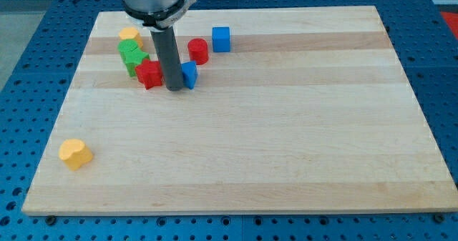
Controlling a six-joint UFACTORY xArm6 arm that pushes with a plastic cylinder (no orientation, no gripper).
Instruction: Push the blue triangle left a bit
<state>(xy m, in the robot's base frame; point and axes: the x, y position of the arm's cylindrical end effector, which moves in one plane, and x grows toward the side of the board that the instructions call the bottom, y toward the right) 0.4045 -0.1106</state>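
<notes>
I am working a plain rod here with no pincer on it, so there is nothing to report as apart, together or clamped. My tip (174,89) is resting on the tabletop (286,148) in the cluster toward the view's top left. The blue triangle (189,74) is sitting at about two o'clock from my tip, touching or nearly touching the rod's right flank, though the rod is hiding its left part, so I cannot be sure of contact. That is the relation that matters: I am standing on its left, the wrong side for a leftward push. I judge I am needing to circle round to its three o'clock side first. The red block (149,75) is lying just beside my tip at nine o'clock, and may be crowding the path.
</notes>
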